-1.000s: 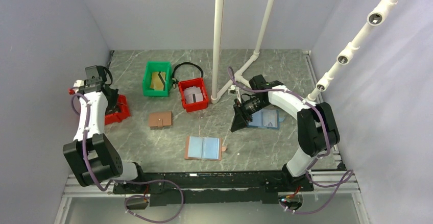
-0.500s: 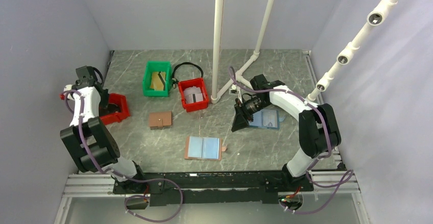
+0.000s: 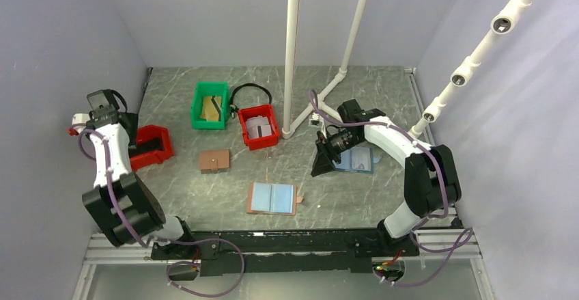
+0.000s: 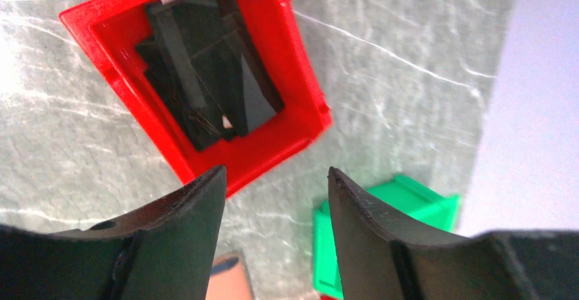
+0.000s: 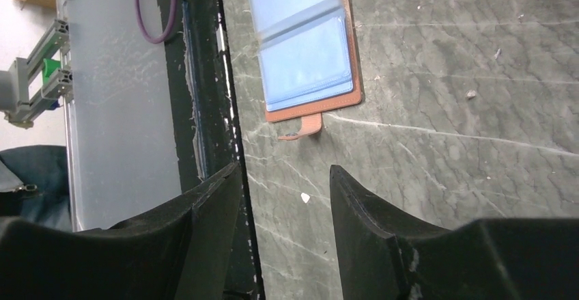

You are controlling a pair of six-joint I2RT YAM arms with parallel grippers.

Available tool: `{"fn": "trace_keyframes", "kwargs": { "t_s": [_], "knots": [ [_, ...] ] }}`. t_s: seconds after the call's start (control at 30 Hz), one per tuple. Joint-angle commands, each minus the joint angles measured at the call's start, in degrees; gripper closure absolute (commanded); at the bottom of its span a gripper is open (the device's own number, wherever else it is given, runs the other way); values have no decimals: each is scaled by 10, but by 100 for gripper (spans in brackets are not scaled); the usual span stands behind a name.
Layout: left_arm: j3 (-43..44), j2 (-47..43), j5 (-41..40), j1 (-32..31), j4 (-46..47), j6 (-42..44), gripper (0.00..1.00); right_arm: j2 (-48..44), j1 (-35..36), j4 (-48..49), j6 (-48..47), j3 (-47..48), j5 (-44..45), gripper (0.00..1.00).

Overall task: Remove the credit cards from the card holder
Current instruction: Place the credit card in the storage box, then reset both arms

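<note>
The left gripper (image 4: 273, 177) has drawn back from the small red plastic bin (image 4: 290, 47) of dark flat pieces, and its jaws have parted, empty; probably a drop-off just finished. The right gripper (image 5: 283, 170) hangs open, holding nothing. The flat brown leather-look card holder (image 3: 272, 198) lies spread open, untouched, mid-table between the arms.

Overhead and right-wrist views share card holder (image 3: 272, 198).

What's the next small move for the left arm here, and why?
Probably swing the left claw toward the open card holder: its jaws stand open and empty above the red bin, so nothing is left to do there, and the holder lies mid-table.
</note>
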Motion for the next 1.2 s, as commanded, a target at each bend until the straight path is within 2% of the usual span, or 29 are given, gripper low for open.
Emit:
{"fn": "trace_keyframes", "kwargs": {
  "t_s": [0.0,0.1,0.2,0.33,0.43,0.53,0.7,0.77,0.93,1.17],
  "knots": [
    [13,-96,35,-3,-40,20,36,-34,-4,-6,-23,0,-8,47],
    [12,-141,74,-22,-70,56,30,-48,-5,-12,-28,3,6,46],
    [-4,-178,152,-46,-75,119,19,-67,-17,-15,-29,6,26,44],
    [-27,-203,352,-78,-57,266,7,-93,-48,-23,-25,15,46,40],
    [-31,-206,445,-114,-77,307,6,-107,-73,-44,-27,33,66,37],
    [-39,-208,514,-144,-106,312,6,-123,-98,-62,-21,59,91,34],
    [-35,-242,490,-193,-166,335,2,-157,-150,-49,30,106,154,15],
    [-25,-254,470,-214,-181,341,1,-167,-181,-46,49,123,149,1],
    [-7,-301,465,-234,-164,333,0,-186,-232,-24,132,162,141,0],
    [6,-326,456,-234,-157,312,1,-210,-259,-30,180,220,153,0]
  ]
}}
